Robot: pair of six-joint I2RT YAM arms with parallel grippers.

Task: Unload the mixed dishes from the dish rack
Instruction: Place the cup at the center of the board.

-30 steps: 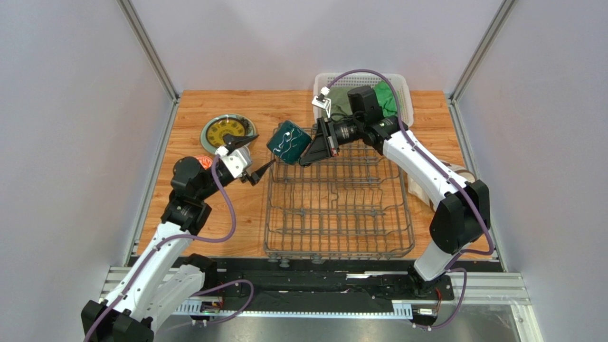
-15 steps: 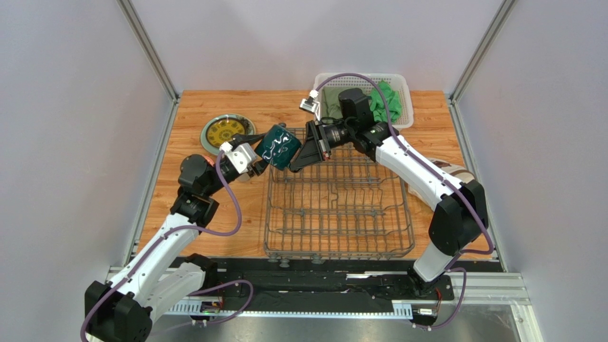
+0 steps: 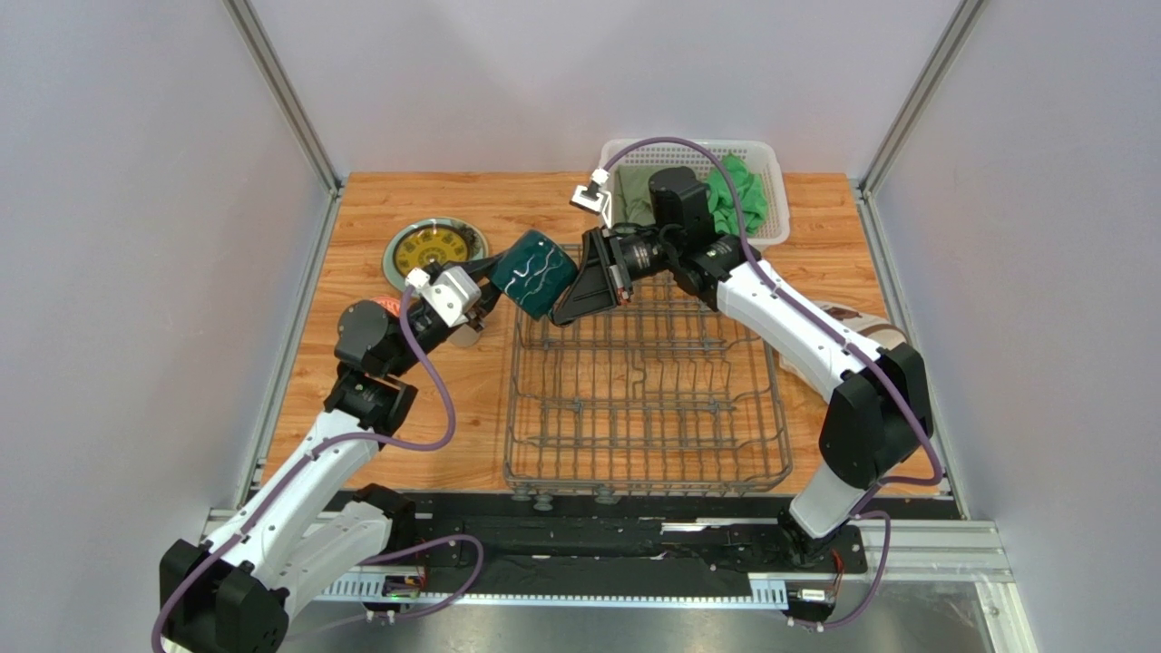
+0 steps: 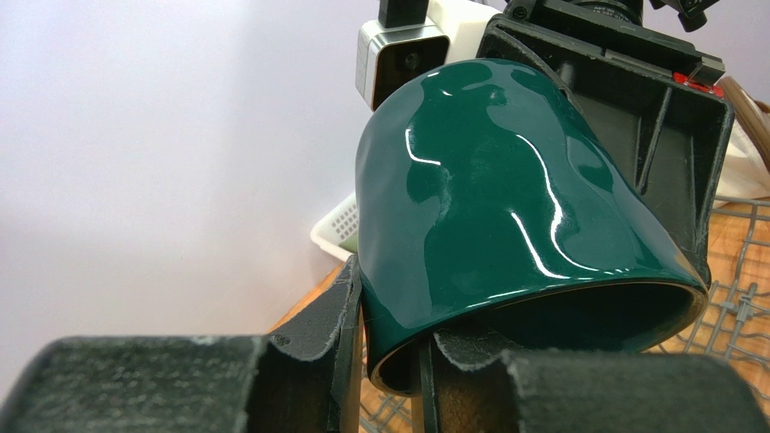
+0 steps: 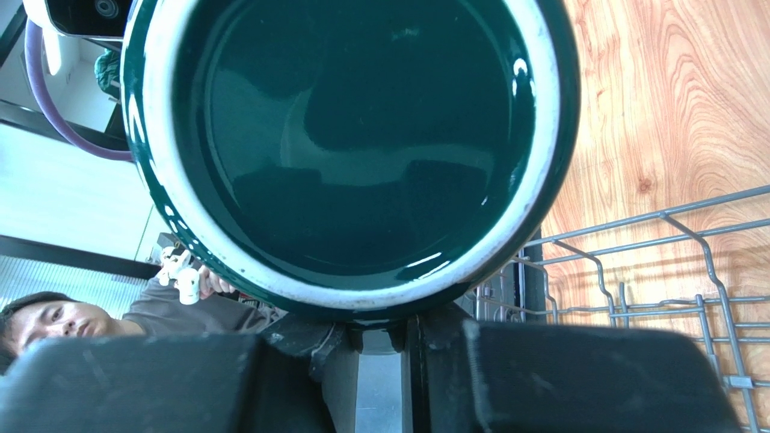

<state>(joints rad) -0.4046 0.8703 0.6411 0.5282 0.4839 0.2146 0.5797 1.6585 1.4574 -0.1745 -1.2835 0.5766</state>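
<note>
The dark teal mug (image 3: 534, 274) hangs on its side above the far left corner of the grey wire dish rack (image 3: 736, 408), held from both sides. My left gripper (image 3: 488, 293) is shut on its rim: in the left wrist view one pad presses the outer wall of the mug (image 4: 506, 207) and the other sits inside the mouth, with the left gripper (image 4: 389, 334) pinching that wall. My right gripper (image 3: 568, 299) is at the mug's base end. The right wrist view shows the mug's underside (image 5: 352, 135) and the right gripper (image 5: 402, 338) shut on a teal part below it.
A yellow-and-green plate (image 3: 434, 250) lies on the wooden table left of the rack. A red-and-white bowl (image 3: 391, 310) peeks out behind my left arm. The white mesh basket (image 3: 763, 157) with green cloths (image 3: 743, 191) stands at the back right. Pale dishes (image 3: 865, 329) sit behind my right arm.
The right gripper carried the mug a little left. The left gripper reached up to the mug's mouth and closed from wide open onto its rim.
</note>
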